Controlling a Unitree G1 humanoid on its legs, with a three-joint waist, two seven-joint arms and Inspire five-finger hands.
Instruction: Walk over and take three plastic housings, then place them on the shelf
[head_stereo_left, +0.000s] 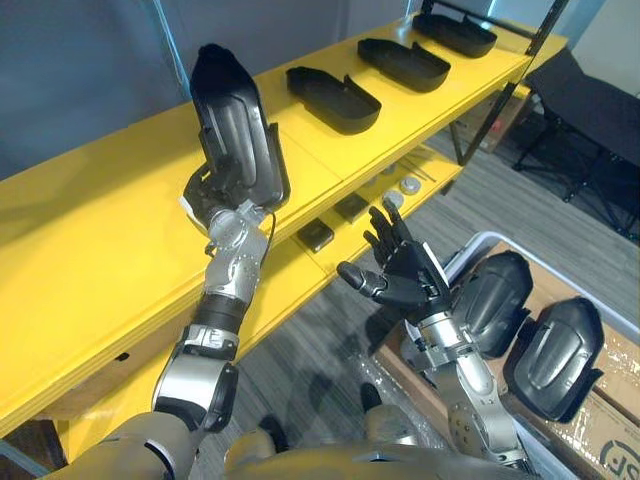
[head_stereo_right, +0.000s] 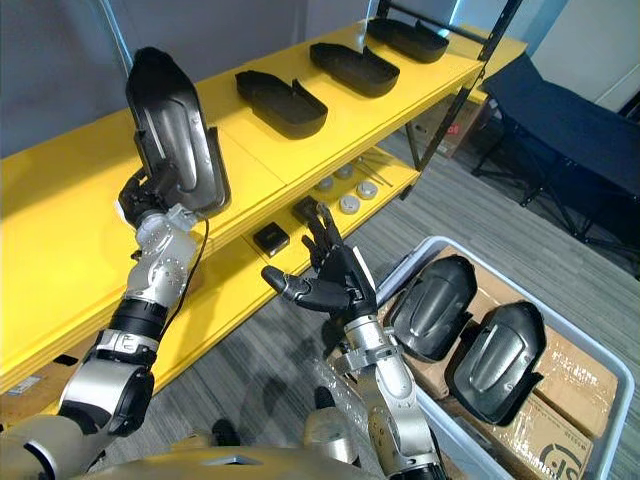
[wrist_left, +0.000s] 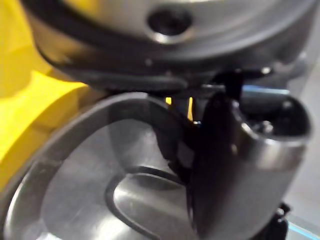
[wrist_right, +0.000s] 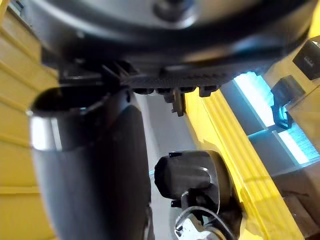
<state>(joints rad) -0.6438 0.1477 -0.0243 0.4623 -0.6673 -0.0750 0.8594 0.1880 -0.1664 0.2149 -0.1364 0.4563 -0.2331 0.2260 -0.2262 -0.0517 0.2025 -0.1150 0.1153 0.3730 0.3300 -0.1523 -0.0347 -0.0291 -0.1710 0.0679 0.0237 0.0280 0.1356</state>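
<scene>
My left hand (head_stereo_left: 212, 196) is shut on a dark plastic housing (head_stereo_left: 236, 125) and holds it upright over the yellow shelf top (head_stereo_left: 90, 210); its grey inner face (wrist_left: 90, 170) shows close up in the left wrist view. Three more housings (head_stereo_left: 333, 98) (head_stereo_left: 404, 63) (head_stereo_left: 455, 32) lie in a row further along the same shelf. My right hand (head_stereo_left: 402, 270) hovers open, palm facing left, between the shelf and a bin (head_stereo_right: 610, 370). Two housings (head_stereo_right: 432, 305) (head_stereo_right: 497, 360) rest in that bin on cardboard.
The lower yellow shelf (head_stereo_left: 330, 255) carries small black blocks (head_stereo_left: 316, 236) and round metal discs (head_stereo_left: 409, 185). A black shelf post (head_stereo_left: 500, 85) stands at the far end. A dark bench (head_stereo_left: 590, 110) stands beyond on the grey floor.
</scene>
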